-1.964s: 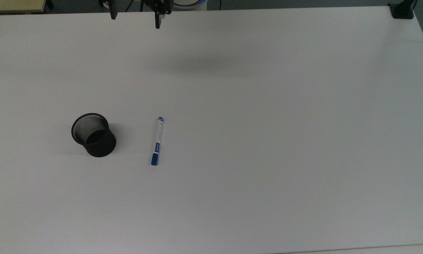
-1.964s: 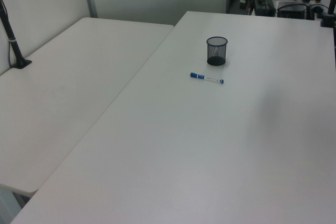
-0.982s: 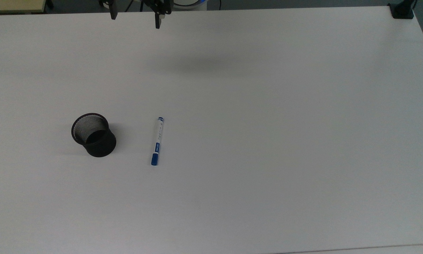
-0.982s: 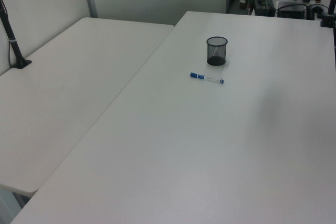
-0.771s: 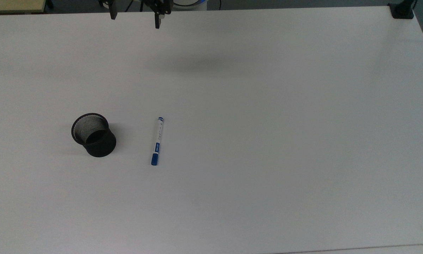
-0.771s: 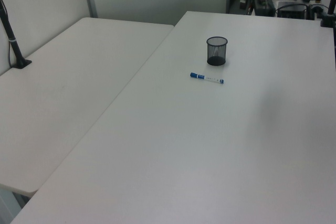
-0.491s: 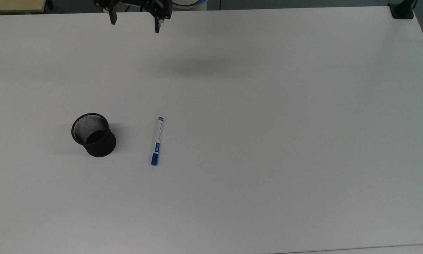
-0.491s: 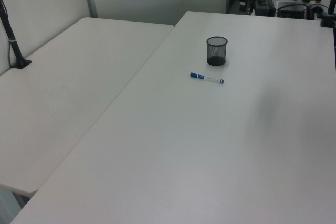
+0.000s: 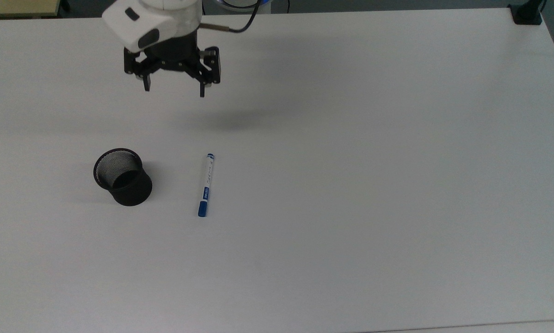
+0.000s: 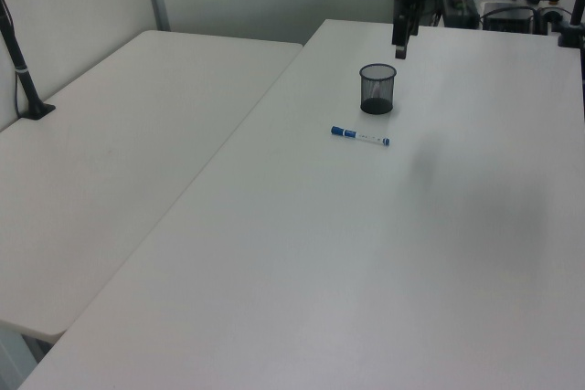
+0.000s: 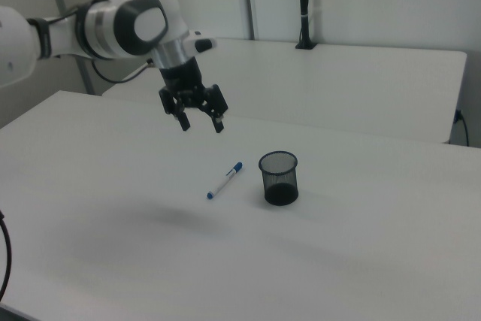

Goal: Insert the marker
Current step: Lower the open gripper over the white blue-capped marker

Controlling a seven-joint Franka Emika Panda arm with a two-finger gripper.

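Note:
The marker (image 9: 206, 185) (image 10: 360, 136) (image 11: 226, 180), white with a blue cap and blue end, lies flat on the white table (image 9: 351, 162). A black mesh cup (image 9: 121, 176) (image 10: 377, 89) (image 11: 279, 177) stands upright to the marker's left in the top view, a short gap away. My gripper (image 9: 174, 91) (image 11: 201, 124) hangs open and empty above the table, well apart from both, toward the far edge in the top view. In the left view the gripper (image 10: 400, 48) hovers above and behind the cup.
A second white table (image 10: 119, 162) adjoins on the left view's left, with a black post (image 10: 20, 61) clamped on it. A black clamp (image 9: 526, 14) sits at the top view's top right corner. Wide bare tabletop surrounds the marker and cup.
The arm has swung in from the table's far edge toward the marker and cup, fingers still spread. Marker and cup have not moved.

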